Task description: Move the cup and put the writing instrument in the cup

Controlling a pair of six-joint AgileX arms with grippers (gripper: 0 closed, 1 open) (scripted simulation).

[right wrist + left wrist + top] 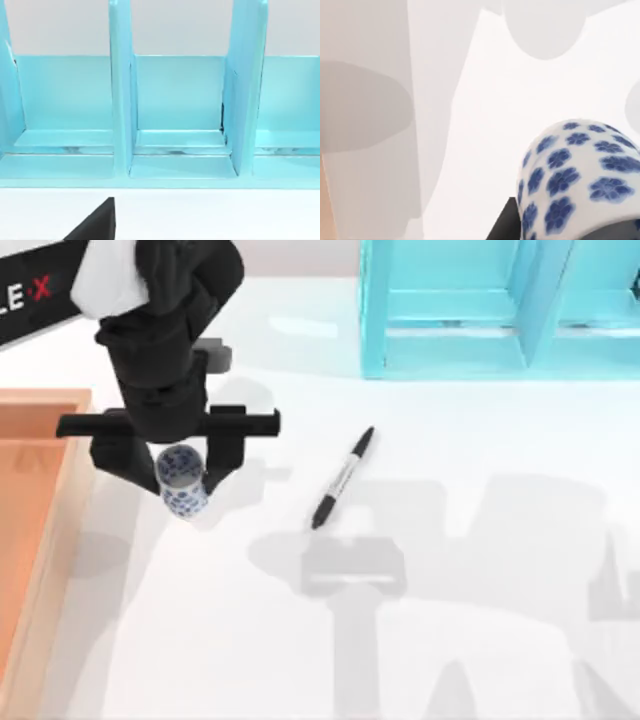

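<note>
White table (pixel 470 660), turquoise rack (pixel 470 310) behind: left gripper (pixel 182 472) fingers clamped on floral cup (pixel 183 485), held tilted at table's left; marker pen (pixel 343 478) lies well right; next likely set cup upright.

We see a bright, evenly lit worktop (pixel 480 660) under overhead light; soft grey arm shadows fall across it toward the near edge. The cup (pixel 580 185) looms large and slightly soft near our left wrist camera
</note>
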